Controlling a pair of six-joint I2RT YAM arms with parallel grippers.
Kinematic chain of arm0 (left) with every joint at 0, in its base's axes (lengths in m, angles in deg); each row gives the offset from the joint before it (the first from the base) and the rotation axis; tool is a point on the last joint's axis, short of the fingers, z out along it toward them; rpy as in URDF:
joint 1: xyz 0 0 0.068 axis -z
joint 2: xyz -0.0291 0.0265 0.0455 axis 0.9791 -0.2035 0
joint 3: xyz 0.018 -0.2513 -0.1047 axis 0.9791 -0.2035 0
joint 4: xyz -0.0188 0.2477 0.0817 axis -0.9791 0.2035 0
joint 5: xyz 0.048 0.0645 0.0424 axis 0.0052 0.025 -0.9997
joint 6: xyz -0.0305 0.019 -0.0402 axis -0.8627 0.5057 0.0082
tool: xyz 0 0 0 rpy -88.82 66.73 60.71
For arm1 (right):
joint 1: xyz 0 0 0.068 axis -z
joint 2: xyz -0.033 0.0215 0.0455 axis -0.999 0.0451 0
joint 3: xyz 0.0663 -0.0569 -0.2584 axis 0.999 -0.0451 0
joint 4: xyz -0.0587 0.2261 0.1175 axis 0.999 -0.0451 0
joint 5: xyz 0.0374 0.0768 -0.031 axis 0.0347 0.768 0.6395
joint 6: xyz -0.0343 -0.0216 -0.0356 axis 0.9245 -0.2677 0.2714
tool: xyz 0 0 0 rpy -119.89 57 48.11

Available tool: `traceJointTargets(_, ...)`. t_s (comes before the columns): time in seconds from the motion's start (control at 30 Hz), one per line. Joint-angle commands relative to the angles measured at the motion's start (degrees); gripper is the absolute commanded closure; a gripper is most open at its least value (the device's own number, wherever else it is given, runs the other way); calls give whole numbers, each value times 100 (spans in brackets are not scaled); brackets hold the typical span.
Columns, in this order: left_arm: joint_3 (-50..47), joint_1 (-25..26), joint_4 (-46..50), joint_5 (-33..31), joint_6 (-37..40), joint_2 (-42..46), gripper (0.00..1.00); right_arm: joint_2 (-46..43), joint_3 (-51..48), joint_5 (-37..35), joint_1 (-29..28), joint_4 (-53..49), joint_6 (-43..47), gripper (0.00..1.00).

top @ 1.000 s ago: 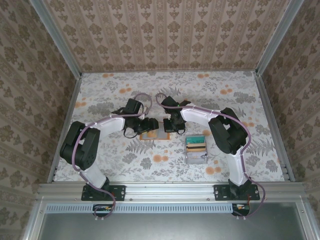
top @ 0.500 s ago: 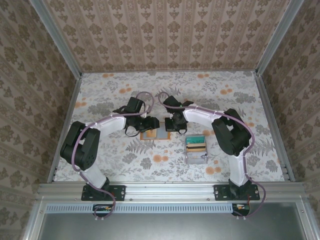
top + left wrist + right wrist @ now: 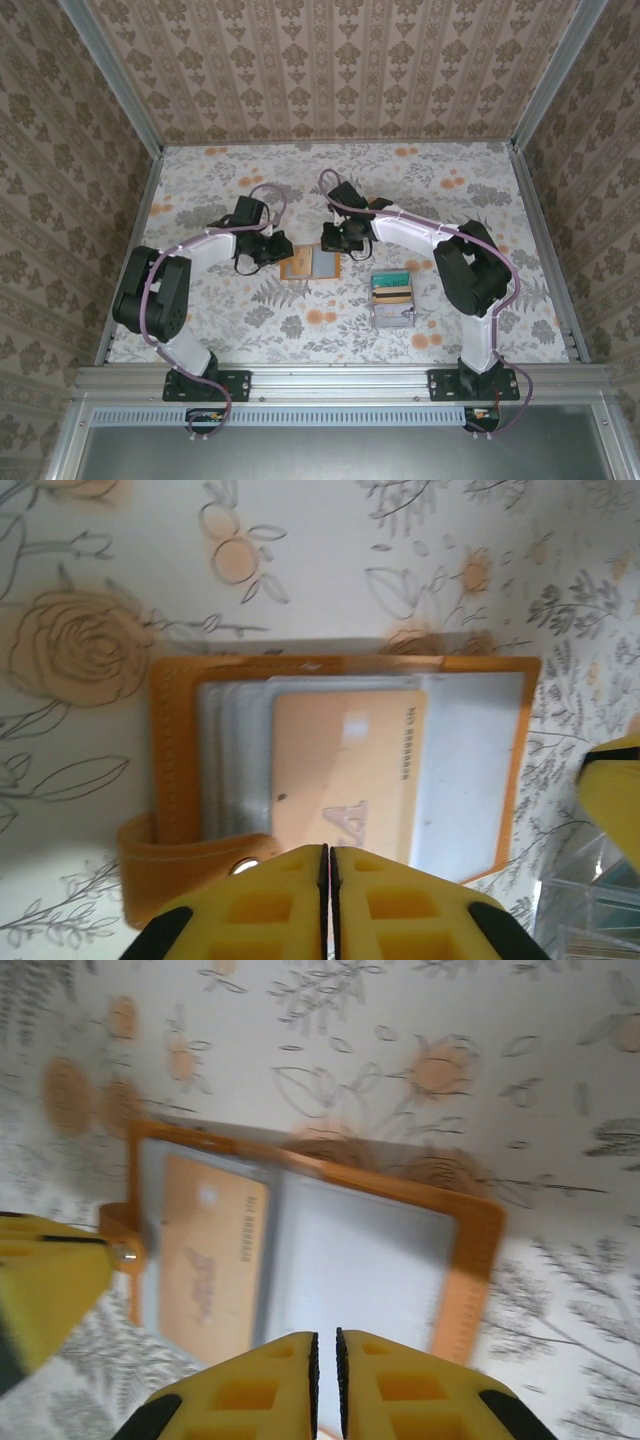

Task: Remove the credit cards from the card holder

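Observation:
The orange card holder [image 3: 310,264] lies open and flat on the floral table, its grey-blue inner faces up. A tan-orange credit card [image 3: 340,770] sits partly out of the pockets on one half, seen too in the right wrist view [image 3: 205,1250]. More grey card edges are stacked under it. My left gripper [image 3: 280,251] hovers at the holder's left edge, its jaws [image 3: 329,852] shut with nothing between them. My right gripper [image 3: 333,243] is at the holder's far right corner, above the grey-blue panel [image 3: 350,1260], with its jaws [image 3: 326,1338] parted by a narrow slit and holding nothing.
A clear grey tray [image 3: 392,298] with teal and yellow cards stands right of the holder, its corner showing in the left wrist view [image 3: 590,920]. Aluminium rails and patterned walls [image 3: 330,70] border the table.
My left gripper has shut and drawn back to the left off the holder. My right gripper has shifted slightly back and left and parted its jaws a little. The open holder is now uncovered.

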Motion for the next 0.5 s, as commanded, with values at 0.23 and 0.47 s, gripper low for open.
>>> traceJointTargets(0.23,-203,-8,-141,12,70,-250,90,484,-120,1119,-27,849,-774,79)
traceJointTargets(0.47,-280,0,-213,38,17,-337,90,723,-169,1323,-27,996,-924,80)
